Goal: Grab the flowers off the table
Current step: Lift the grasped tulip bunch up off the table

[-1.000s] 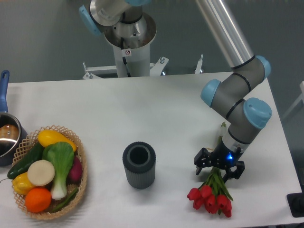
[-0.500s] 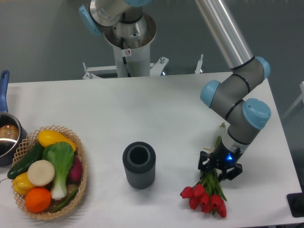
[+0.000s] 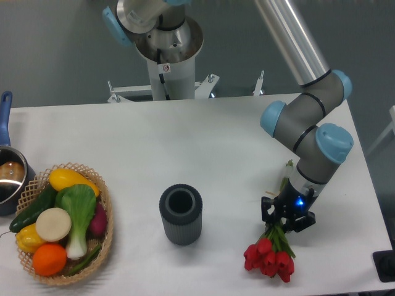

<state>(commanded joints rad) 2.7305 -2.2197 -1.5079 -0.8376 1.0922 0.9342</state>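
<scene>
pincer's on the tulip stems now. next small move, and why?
Probably a short straight lift. The black two-finger pincer looks closed around the green stems of the bunch of red tulips, while the blooms appear to sit low over the white tabletop. Rising vertically should clear them without swinging toward the dark ribbed cylindrical cup.

1. We see one bunch of flowers [image 3: 270, 259]. We cannot count the red heads for sure.
2. We see one dark gray cup [image 3: 181, 214].
3. We see one basket [image 3: 106, 217] of food.
4. In it we count two yellow foods, one orange, one bok choy [image 3: 78, 209] and one round pale slice.
5. We see one pot [image 3: 8, 173] at the left edge.
6. We see one white table [image 3: 185, 148].
</scene>
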